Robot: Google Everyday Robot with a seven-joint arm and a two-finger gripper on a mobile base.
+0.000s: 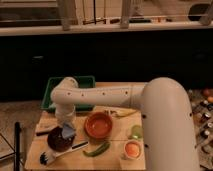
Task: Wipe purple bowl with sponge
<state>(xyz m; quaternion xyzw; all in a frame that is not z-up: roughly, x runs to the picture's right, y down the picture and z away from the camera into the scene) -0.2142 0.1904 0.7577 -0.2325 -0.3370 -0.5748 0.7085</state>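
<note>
Hung low over the round dark purple bowl (pixel 59 141) on the wooden tabletop (pixel 116 159), jaws (pixel 67 131) closed on the small flat light-blue sponge (pixel 68 131); best pressed down gently, rubbed round inside

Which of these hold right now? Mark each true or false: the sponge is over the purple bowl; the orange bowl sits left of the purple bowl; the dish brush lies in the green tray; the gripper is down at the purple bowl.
1. The sponge is over the purple bowl. True.
2. The orange bowl sits left of the purple bowl. False: it sits to its right in the camera view.
3. The dish brush lies in the green tray. False: it lies on the board in front of the purple bowl.
4. The gripper is down at the purple bowl. True.
</note>
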